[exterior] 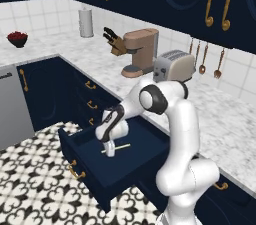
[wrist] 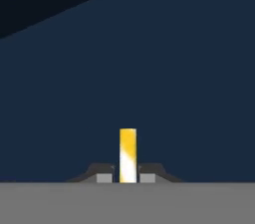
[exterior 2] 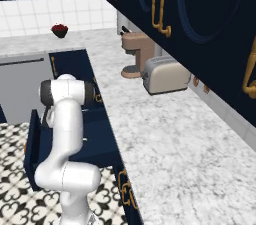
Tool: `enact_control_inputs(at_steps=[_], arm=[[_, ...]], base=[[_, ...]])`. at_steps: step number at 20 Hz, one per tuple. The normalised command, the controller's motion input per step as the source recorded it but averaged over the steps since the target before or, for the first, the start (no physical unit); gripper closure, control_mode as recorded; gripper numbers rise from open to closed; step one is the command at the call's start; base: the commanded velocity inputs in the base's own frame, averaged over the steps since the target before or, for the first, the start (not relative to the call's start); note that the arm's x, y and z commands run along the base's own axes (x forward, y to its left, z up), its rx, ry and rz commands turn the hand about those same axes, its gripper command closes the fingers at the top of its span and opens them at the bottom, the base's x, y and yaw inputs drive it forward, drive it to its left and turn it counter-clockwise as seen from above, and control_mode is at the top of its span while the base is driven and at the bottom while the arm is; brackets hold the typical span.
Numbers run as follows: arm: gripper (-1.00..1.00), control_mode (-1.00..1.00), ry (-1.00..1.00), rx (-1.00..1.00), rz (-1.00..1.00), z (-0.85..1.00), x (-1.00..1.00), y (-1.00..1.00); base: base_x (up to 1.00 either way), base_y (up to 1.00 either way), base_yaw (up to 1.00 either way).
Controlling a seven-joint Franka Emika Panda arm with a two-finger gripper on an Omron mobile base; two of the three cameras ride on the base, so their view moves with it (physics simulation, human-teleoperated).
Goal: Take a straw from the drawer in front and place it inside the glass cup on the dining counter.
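The wide, shallow navy blue drawer (exterior: pixel 107 166) with a curved brass handle (exterior: pixel 76 170) is seen pulled out over the patterned floor tiles (exterior: pixel 30 184). The thin, pale yellow straw (exterior: pixel 121 146) is lying on the drawer's bottom, and the white arm's two-finger pincer (exterior: pixel 109 152) is lowered onto it. In the hand view, the pincer (wrist: pixel 128 178) is open around the straw (wrist: pixel 128 153), which lies between the two dark finger tips (wrist: pixel 103 174) against the dark blue drawer floor (wrist: pixel 189 78). On the marbled surface (exterior: pixel 220 119) behind, a brown coffee machine (exterior: pixel 140 51) and a silver toaster (exterior: pixel 173 66) are seen.
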Motion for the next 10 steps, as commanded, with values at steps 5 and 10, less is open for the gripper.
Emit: enact_control_inputs(at_steps=[5, 10], arm=[[1.00, -1.00, -0.24, 0.00, -0.14, 1.00, -0.54, 0.21], [1.00, -1.00, -0.11, 0.03, -0.26, 1.00, -0.30, 0.04]], base=[[0.00, 0.00, 0.00], [0.00, 0.00, 0.00]])
